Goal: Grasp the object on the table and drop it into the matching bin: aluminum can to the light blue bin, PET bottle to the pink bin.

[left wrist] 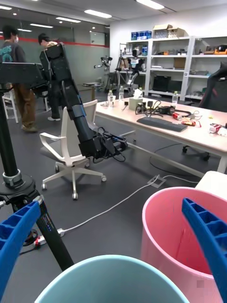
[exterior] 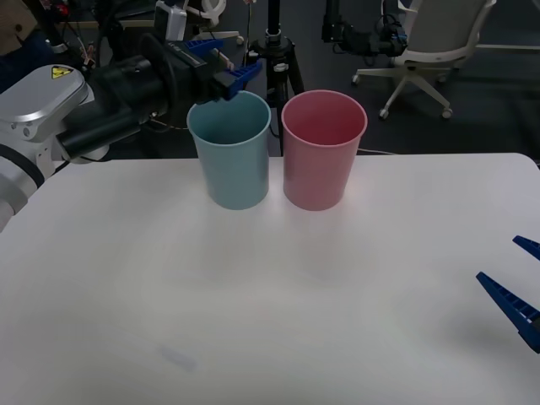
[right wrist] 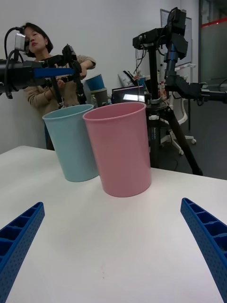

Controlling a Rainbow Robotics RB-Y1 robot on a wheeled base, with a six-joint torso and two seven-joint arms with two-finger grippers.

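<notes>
The light blue bin (exterior: 229,160) and the pink bin (exterior: 322,156) stand side by side at the far middle of the white table (exterior: 270,312). My left gripper (exterior: 230,66) hovers just above the far rim of the light blue bin, open, with nothing between its fingers. In the left wrist view, the left gripper (left wrist: 109,207) looks down past the light blue bin's rim (left wrist: 113,267) and the pink bin (left wrist: 165,236). My right gripper (exterior: 499,260) rests open low over the table's right edge, facing both bins (right wrist: 71,147) (right wrist: 120,151). The aluminum can is out of view.
A black tripod (exterior: 274,51) stands right behind the bins, off the table. A white office chair (exterior: 430,46) sits farther back on the right. The table's near and middle surface is bare white.
</notes>
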